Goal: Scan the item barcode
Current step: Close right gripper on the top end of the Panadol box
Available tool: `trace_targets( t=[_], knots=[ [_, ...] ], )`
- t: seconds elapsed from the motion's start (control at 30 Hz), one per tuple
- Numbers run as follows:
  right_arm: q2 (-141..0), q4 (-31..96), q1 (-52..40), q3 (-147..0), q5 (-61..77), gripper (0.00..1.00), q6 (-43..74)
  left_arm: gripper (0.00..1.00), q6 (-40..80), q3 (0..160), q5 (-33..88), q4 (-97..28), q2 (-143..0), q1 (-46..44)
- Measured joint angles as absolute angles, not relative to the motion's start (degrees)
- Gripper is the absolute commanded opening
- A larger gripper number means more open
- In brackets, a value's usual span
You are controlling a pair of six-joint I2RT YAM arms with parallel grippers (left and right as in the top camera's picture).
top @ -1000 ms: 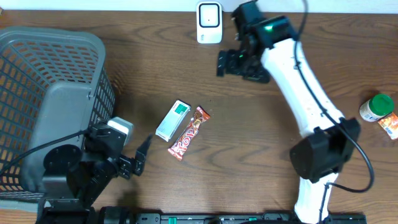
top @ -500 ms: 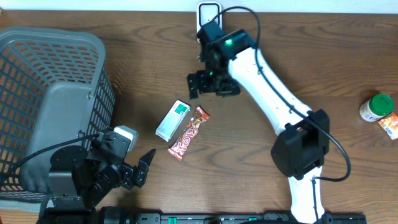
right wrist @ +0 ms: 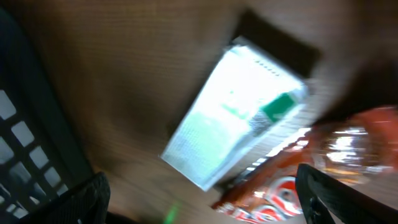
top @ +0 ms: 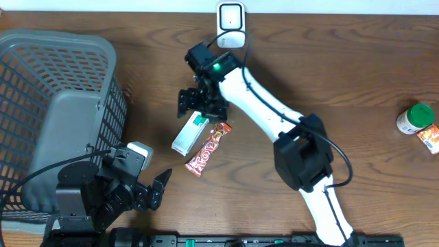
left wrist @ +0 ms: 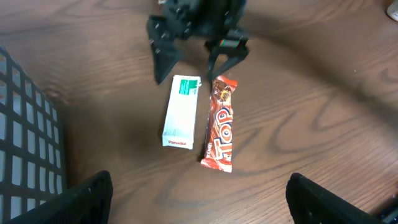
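Note:
A white box with a green end (top: 190, 133) lies flat in the middle of the table. Beside it, on its right, lies a red candy bar (top: 208, 147). My right gripper (top: 201, 103) hovers open over the box's far green end, nothing between its fingers. Its wrist view shows the box (right wrist: 236, 115) and the bar (right wrist: 298, 180) blurred, just beyond the right gripper (right wrist: 208, 202). My left gripper (top: 154, 192) stands open and empty near the front edge. From the left gripper (left wrist: 202, 205) I see the box (left wrist: 181, 110), the bar (left wrist: 221, 123) and the right gripper (left wrist: 196, 53). A white scanner (top: 231, 15) stands at the back edge.
A large grey wire basket (top: 55, 110) fills the left side, close to my left arm. A green-lidded jar (top: 416, 118) and a small red packet (top: 430, 139) sit at the far right.
My right arm has swung left and forward from beside the scanner to above the white box. The left gripper has shifted slightly toward the front edge.

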State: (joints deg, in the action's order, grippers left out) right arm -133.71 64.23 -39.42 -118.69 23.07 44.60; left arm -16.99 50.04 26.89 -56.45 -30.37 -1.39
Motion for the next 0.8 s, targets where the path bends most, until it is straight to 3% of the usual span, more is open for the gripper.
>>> trace_targets(
  t=[0.47,0.8],
  knots=[
    [-134.32,68.34,-41.47,-118.67,16.03,0.91,56.58,0.87,-17.02,50.04,26.89,-56.47,-30.37,-1.39],
    [-136.05,64.53,-41.89,-118.67,14.68,0.89,62.83,0.87,-17.02,50.04,26.89,-56.49,-30.37,-1.39]
  ],
)
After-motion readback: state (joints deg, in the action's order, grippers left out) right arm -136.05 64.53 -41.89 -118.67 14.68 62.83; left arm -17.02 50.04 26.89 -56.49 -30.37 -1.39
